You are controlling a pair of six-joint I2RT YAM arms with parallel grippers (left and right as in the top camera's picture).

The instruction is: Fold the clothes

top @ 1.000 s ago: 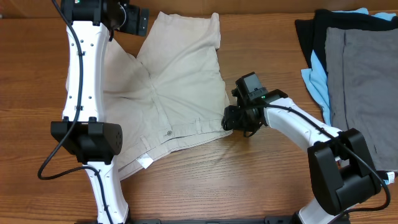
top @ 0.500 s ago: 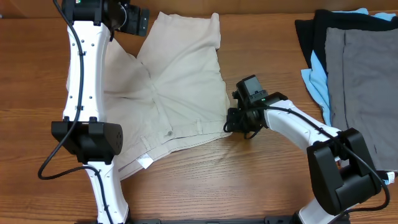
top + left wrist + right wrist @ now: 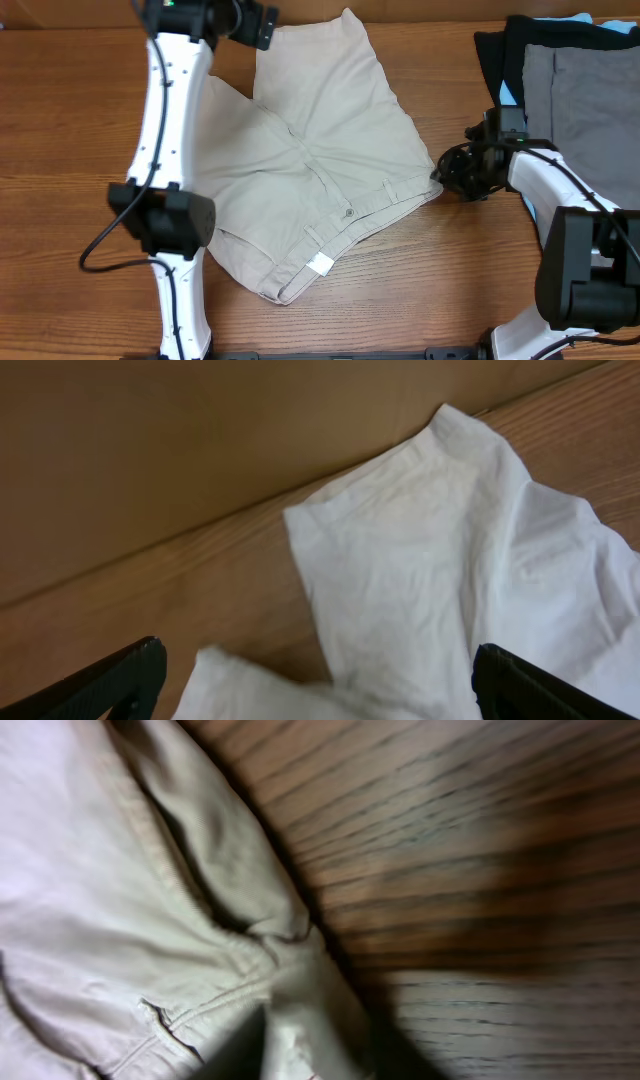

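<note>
The pale beige shorts (image 3: 320, 140) lie spread on the wooden table, legs toward the back and waistband toward the front, with a small white label (image 3: 320, 264) at the front edge. My right gripper (image 3: 447, 178) is opening at the right waistband corner, and the cloth bunches at its jaws in the right wrist view (image 3: 310, 1060). My left gripper (image 3: 262, 24) hovers at the back, over the gap between the two leg hems. In the left wrist view its fingers (image 3: 315, 680) are wide apart above the pale cloth (image 3: 430, 560).
A flat grey garment (image 3: 580, 110) lies at the far right on a black one (image 3: 495, 60), with a light-blue one (image 3: 508, 135) showing at its left edge, close to my right arm. Bare wood (image 3: 400, 290) runs along the front.
My right gripper has moved right and pulled the waistband corner with it, so the shorts slid and turned rightward. My left arm has also shifted right along the back edge.
</note>
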